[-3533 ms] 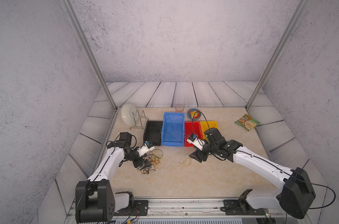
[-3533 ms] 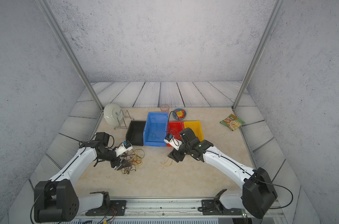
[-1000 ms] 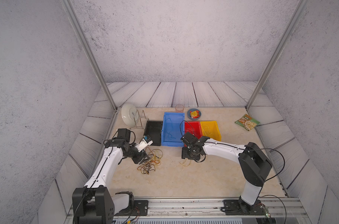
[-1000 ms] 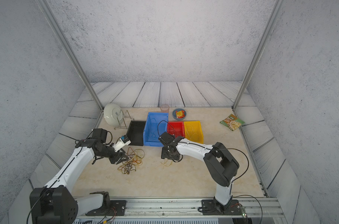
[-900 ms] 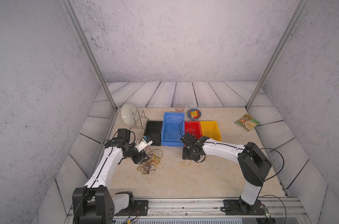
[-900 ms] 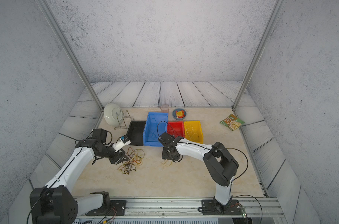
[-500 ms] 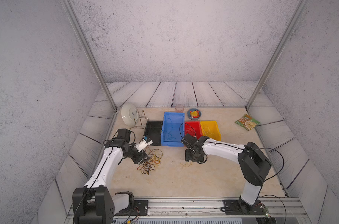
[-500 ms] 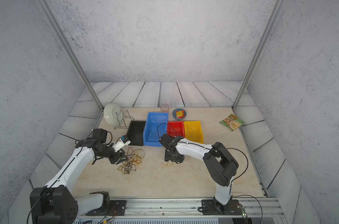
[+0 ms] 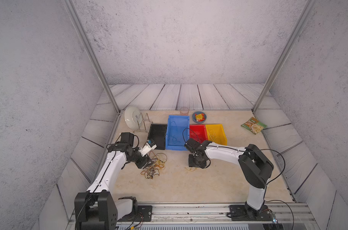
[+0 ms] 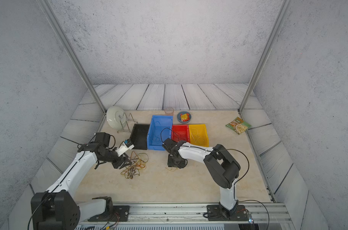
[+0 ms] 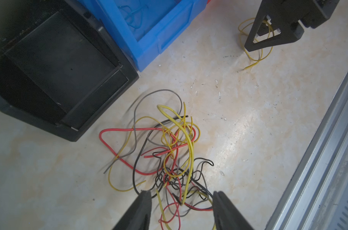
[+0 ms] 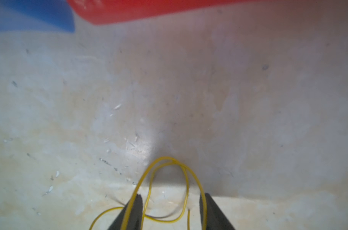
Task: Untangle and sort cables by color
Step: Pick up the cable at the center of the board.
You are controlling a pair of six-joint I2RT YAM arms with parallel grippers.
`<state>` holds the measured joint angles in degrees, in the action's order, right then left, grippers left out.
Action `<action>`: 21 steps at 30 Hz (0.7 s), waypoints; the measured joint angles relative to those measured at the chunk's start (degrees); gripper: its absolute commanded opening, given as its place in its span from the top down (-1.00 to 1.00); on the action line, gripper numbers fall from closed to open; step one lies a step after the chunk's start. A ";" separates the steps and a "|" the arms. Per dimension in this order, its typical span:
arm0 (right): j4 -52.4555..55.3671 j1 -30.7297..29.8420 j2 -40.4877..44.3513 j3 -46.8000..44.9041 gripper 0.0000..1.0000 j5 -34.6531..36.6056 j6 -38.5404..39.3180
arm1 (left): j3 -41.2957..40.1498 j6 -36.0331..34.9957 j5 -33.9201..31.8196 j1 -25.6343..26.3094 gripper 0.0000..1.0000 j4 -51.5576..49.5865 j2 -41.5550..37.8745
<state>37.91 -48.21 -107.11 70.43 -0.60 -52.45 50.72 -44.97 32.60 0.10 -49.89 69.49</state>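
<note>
A tangle of yellow, red, black and grey cables (image 9: 154,166) (image 10: 134,166) (image 11: 175,151) lies on the table in front of the black bin. My left gripper (image 9: 150,162) (image 10: 127,161) (image 11: 182,199) is open and well above the tangle; the strands lie below its fingers without being pinched. One yellow cable (image 9: 191,169) (image 10: 172,169) (image 12: 169,171) lies apart, in front of the red bin. My right gripper (image 9: 196,164) (image 10: 174,164) (image 12: 171,201) points down on it, jaws apart, with the cable's loops between them.
The black bin (image 9: 157,137), blue bin (image 9: 175,147), red bin (image 9: 197,125) and yellow bin (image 9: 215,125) stand in a row at the back, with strands inside all but the black one. A plate in a rack (image 9: 131,120), cup (image 9: 184,110), bowl (image 9: 199,116) and snack packet (image 9: 253,125) sit further back.
My right gripper has dropped onto the lone yellow cable and its jaws have narrowed around the loops. The left gripper has stayed over the tangle.
</note>
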 measured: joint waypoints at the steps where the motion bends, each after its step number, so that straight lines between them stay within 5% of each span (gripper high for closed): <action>1: -0.07 0.00 0.00 0.00 0.19 0.02 -0.04 | 0.00 0.00 0.00 0.00 -0.11 0.04 0.00; 8: -0.42 0.00 0.02 0.00 0.86 0.66 0.24 | 0.00 0.00 -0.02 0.00 -0.11 0.22 0.00; 21: 5.31 0.13 5.29 0.94 1.00 8.92 5.14 | 0.00 0.00 0.00 0.00 -0.11 0.22 0.00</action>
<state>43.22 -48.07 -101.82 71.37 8.32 -47.31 50.72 -44.97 32.60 0.10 -49.67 69.49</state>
